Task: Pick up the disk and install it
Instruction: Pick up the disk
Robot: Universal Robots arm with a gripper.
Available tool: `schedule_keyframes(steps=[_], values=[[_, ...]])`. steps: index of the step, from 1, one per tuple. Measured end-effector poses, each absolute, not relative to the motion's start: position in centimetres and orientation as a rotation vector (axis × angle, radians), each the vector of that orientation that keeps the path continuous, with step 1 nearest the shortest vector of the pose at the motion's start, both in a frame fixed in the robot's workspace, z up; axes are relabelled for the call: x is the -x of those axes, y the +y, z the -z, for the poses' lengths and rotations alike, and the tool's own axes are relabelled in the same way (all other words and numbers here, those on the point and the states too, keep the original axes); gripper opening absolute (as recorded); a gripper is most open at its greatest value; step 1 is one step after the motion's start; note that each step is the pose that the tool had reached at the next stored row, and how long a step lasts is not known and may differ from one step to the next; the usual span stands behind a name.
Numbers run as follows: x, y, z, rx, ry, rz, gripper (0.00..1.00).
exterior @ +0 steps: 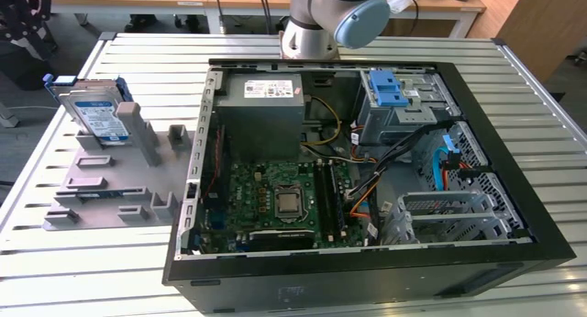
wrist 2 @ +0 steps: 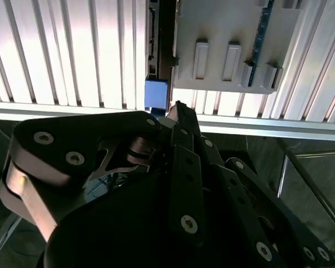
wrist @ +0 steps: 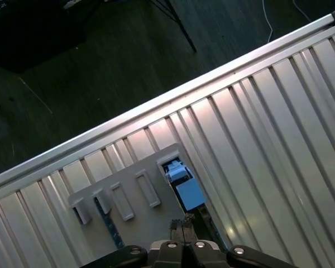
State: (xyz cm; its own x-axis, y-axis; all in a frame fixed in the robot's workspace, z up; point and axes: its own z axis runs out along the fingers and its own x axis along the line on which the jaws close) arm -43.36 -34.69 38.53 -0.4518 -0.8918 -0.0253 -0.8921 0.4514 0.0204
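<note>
The disk [exterior: 99, 116] is a silver drive with a white-and-blue label and a blue frame. It leans upright at the far end of a grey slotted rack [exterior: 110, 186], at the exterior view's left. In the first wrist view its blue frame edge [wrist: 187, 191] shows from above at the end of the rack [wrist: 128, 192]. My gripper [wrist: 181, 225] hangs well above it with the fingertips pressed together and nothing between them. In the second wrist view the black gripper [wrist 2: 177, 107] points at the same blue edge [wrist 2: 156, 95].
An open computer case [exterior: 513, 252] holds a motherboard [exterior: 275, 200], a grey power supply [exterior: 261, 100] and a light-blue latch on a metal cage [exterior: 390, 93]. The ribbed metal table [exterior: 101, 276] ends just beyond the rack. The arm's base [exterior: 317, 25] stands behind the case.
</note>
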Motion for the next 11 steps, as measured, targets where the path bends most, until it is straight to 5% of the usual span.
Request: schedule_keyframes(steps=[11], values=[[43.36, -34.69, -38.52, 1.783, 2.574, -0.048, 0.11]])
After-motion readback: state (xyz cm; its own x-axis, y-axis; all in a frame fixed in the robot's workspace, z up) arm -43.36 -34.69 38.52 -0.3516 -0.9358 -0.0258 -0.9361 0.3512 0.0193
